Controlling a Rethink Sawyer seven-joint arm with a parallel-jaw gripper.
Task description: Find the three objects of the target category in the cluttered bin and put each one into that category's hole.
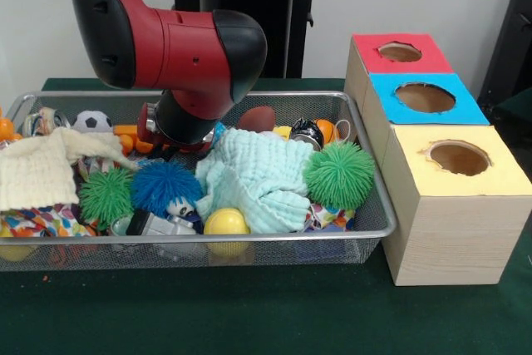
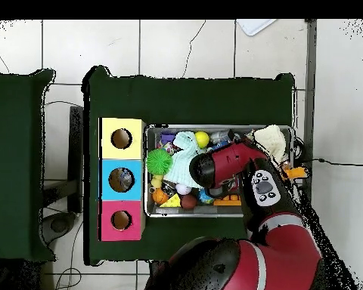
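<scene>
You are in the search step, with the arm (image 1: 179, 43) bent low over the cluttered bin (image 1: 370, 226), so work slowly and let each view clear before you commit. The hand is hidden beneath the arm's wrist in both views, so though it is clenched, I cannot tell whether it is carrying anything. Judging by where the wrist points, it sits over the bin's middle, toward the back wall, close to the orange pieces (image 1: 133, 139) and the blue spiky ball (image 1: 166, 187). The bin rests on the green worktop (image 1: 249, 313), touching or just beside the row of 3 boxes (image 1: 453, 222) with yellow, blue and red tops. The pale green cloth (image 1: 258, 176) covers much of the middle and may hide items, so probe around it first. The green spiky ball (image 1: 339, 174) lies nearest the boxes.
</scene>
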